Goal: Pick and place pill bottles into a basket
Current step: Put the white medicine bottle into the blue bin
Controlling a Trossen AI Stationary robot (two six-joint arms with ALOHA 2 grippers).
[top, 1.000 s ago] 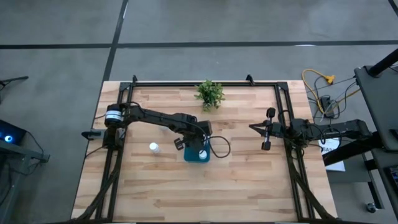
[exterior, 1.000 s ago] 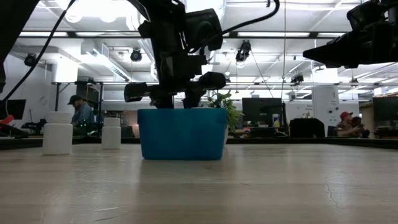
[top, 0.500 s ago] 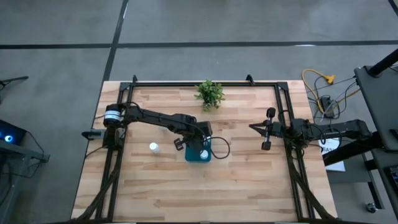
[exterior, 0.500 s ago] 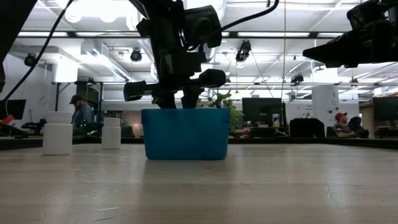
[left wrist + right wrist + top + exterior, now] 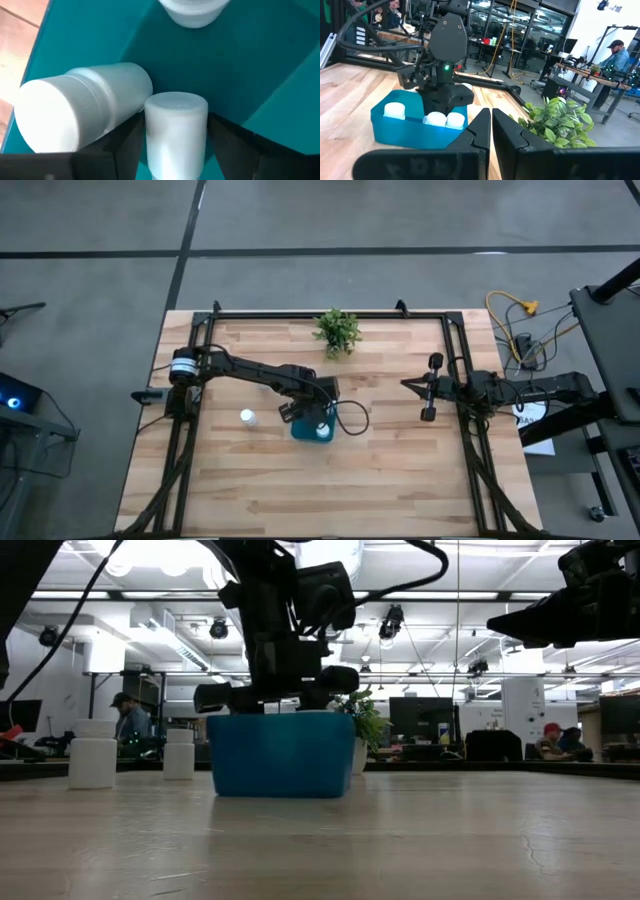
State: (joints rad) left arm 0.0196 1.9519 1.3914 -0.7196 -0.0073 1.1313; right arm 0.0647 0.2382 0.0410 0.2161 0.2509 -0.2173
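Note:
The teal basket (image 5: 312, 427) stands mid-table, and my left gripper (image 5: 175, 150) reaches down into it from above, fingers apart. Between the fingers stands an upright white pill bottle (image 5: 176, 125). Beside it a second bottle (image 5: 80, 115) stands upright, and a third (image 5: 192, 10) stands farther along the basket. Outside, a bottle (image 5: 246, 417) stands on the table left of the basket; the low view shows two bottles (image 5: 92, 755) (image 5: 179, 753) standing there. My right gripper (image 5: 432, 388) waits shut, held level at the table's right. My left gripper has one finger (image 5: 131, 145) on each side of the upright bottle's wall (image 5: 150, 140), coming from above and pointing steeply down. The fingers stand very close to the bottle, and I cannot tell whether they touch it.
A small green potted plant (image 5: 337, 330) stands near the table's far edge, behind the basket. Black rails (image 5: 460, 350) frame the tabletop on the left, far and right sides. People sit at desks in the room beyond the table.
The basket has slid a little toward the table's left edge, still upright. My left gripper has stayed inside it and gone the same way with it.

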